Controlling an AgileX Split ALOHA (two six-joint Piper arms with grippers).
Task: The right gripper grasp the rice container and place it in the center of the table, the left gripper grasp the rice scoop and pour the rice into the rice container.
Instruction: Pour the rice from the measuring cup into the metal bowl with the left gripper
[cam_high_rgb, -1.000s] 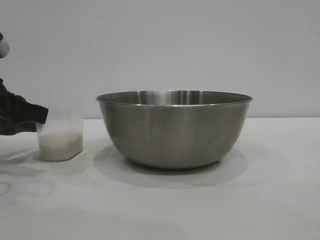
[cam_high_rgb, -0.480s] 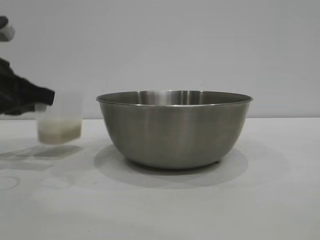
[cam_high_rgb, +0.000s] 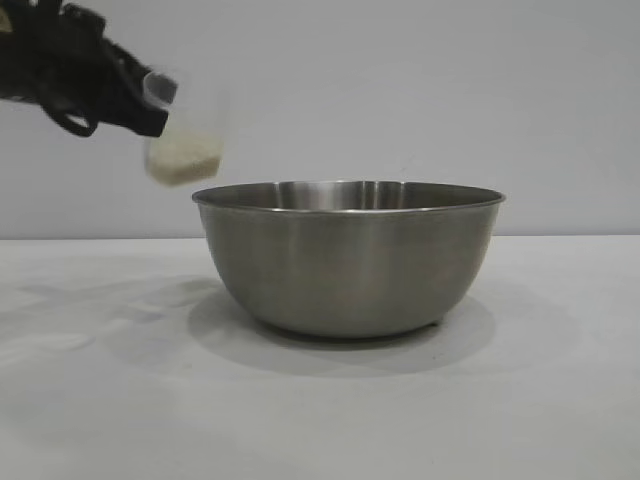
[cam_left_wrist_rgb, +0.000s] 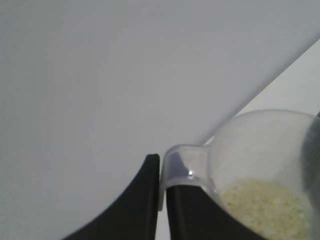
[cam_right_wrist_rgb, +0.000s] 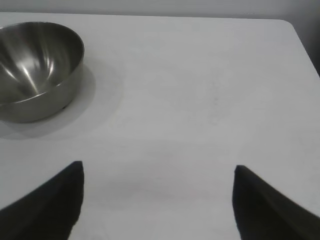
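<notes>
The rice container (cam_high_rgb: 348, 258), a large steel bowl, stands on the white table (cam_high_rgb: 560, 400) in the middle; it also shows in the right wrist view (cam_right_wrist_rgb: 35, 70), and no rice shows in the part of its inside that I see. The rice scoop (cam_high_rgb: 183, 140), a clear cup, hangs tilted in the air above and left of the bowl's rim, with white rice (cam_high_rgb: 182, 160) in its bottom. My left gripper (cam_high_rgb: 150, 110) is shut on the scoop's handle (cam_left_wrist_rgb: 182, 165). The rice (cam_left_wrist_rgb: 265, 207) lies inside the scoop. My right gripper (cam_right_wrist_rgb: 159, 172) stands open over bare table, away from the bowl.
A plain grey wall (cam_high_rgb: 420, 90) stands behind the table. The table's rounded corner (cam_right_wrist_rgb: 292, 27) shows in the right wrist view.
My left gripper has lifted the rice scoop off the table, up and to the right toward the bowl, and tilted it. The bowl has not moved.
</notes>
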